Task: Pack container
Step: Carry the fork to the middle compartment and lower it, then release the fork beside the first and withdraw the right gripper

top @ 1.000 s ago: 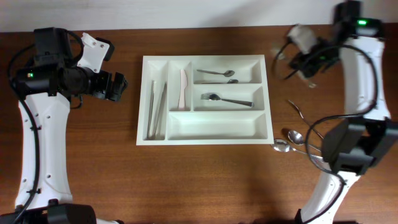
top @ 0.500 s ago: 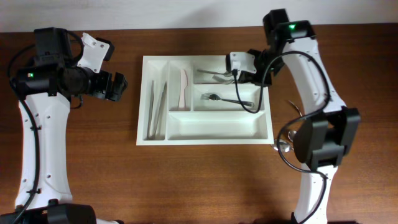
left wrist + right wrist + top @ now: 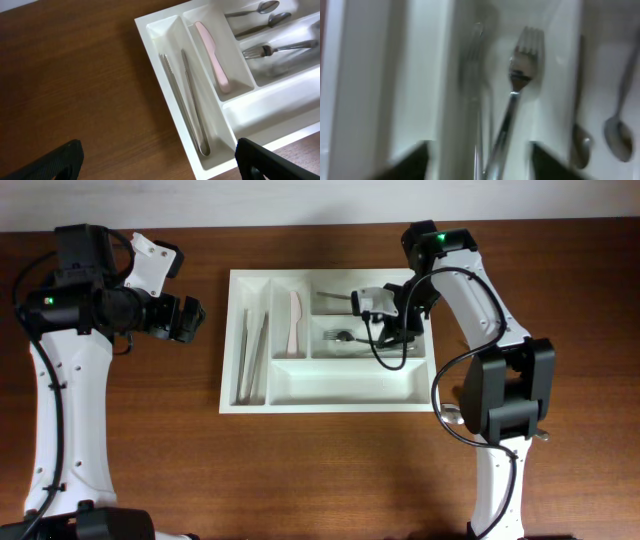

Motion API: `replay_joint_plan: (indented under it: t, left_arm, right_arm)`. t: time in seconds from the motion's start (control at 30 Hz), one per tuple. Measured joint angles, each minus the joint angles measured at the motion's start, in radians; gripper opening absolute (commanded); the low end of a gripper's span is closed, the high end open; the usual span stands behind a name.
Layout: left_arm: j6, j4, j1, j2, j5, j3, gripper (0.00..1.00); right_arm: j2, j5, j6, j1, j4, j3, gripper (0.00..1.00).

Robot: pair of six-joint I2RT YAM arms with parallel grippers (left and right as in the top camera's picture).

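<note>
The container, a white cutlery tray, lies mid-table. Its left narrow slot holds metal tongs, and the slot beside that a pink knife. Spoons lie in the top long compartment. My right gripper hovers over the middle long compartment, its jaws apart. In the right wrist view a fork lies between the open fingers of the right gripper, with a second, blurred fork beside it. My left gripper stands open left of the tray, over bare wood.
The bottom long compartment holds nothing. A spoon's bowl shows on the table beside the right arm's base. The left wrist view shows the tongs, the knife and the tray's near corner.
The right arm has swung from the table's back right corner to over the tray's middle compartment, and its jaws have opened. The left arm has not moved.
</note>
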Motion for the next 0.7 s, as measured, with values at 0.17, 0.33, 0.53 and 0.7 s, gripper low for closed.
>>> replay_joint_plan:
  t: [0.17, 0.33, 0.53, 0.7]
  left_arm:
    - [0.000, 0.000, 0.000, 0.000, 0.000, 0.000, 0.99]
    - [0.000, 0.000, 0.000, 0.000, 0.000, 0.000, 0.99]
    - [0.000, 0.000, 0.000, 0.000, 0.000, 0.000, 0.99]
    - [0.000, 0.000, 0.000, 0.000, 0.000, 0.000, 0.99]
  right_arm:
    - [0.000, -0.001, 0.137, -0.005, 0.024, 0.020, 0.99]
    - [-0.002, 0.096, 0.446, -0.047, 0.014, 0.180, 0.99]
    - [-0.033, 0.231, 0.703, -0.229, -0.040, 0.280, 0.99]
    - [-0.034, 0.269, 0.797, -0.405, -0.045, 0.259, 0.89]
